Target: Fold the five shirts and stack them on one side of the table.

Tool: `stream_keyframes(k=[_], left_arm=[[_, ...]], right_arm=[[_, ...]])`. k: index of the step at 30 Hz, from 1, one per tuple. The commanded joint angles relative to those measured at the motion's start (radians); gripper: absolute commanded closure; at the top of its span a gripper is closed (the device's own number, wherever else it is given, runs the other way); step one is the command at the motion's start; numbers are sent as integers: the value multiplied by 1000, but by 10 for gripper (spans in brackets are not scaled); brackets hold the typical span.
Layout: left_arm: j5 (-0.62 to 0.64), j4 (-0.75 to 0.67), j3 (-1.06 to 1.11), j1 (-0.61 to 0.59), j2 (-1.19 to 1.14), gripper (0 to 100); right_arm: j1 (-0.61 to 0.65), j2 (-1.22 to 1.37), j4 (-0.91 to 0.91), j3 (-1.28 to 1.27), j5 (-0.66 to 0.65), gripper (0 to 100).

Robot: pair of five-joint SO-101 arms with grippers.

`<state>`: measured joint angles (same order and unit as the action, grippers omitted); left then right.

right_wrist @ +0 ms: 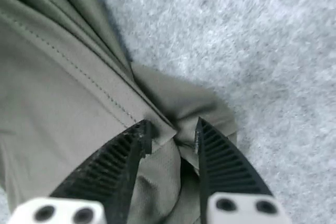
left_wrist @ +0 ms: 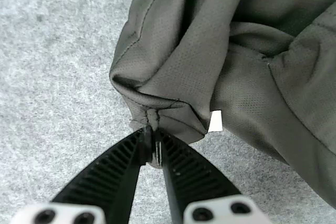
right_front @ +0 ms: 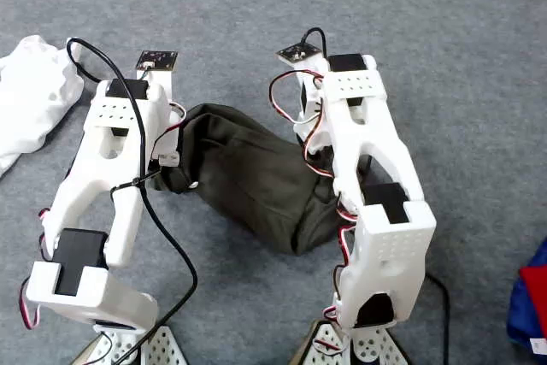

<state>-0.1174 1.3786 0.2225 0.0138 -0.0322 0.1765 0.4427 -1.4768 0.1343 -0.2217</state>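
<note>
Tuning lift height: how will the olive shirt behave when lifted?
Likely floppy: the shirt lies bunched in soft folds, so it should sag between grips. Probably light, since the left hand grips it by just a small pinch of hem. Its smooth weave may slip from the right hand, which stands open.

A white shirt (right_front: 30, 96) runs off the frame's left edge. A red-and-blue cloth (right_front: 530, 292) is cut off at lower right. The left arm (right_front: 111, 151) and right arm (right_front: 367, 151) cover both ends of the olive shirt (right_front: 256, 181).
</note>
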Motion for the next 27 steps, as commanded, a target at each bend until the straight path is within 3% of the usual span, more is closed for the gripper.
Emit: stream_keyframes(k=[1,27], left_arm=[[5,-11,2,9,18,981],[0,-11,0,3,18,981]], right_arm=[[13,-2,9,31,-2,850],[28,50,29,38,-2,850]])
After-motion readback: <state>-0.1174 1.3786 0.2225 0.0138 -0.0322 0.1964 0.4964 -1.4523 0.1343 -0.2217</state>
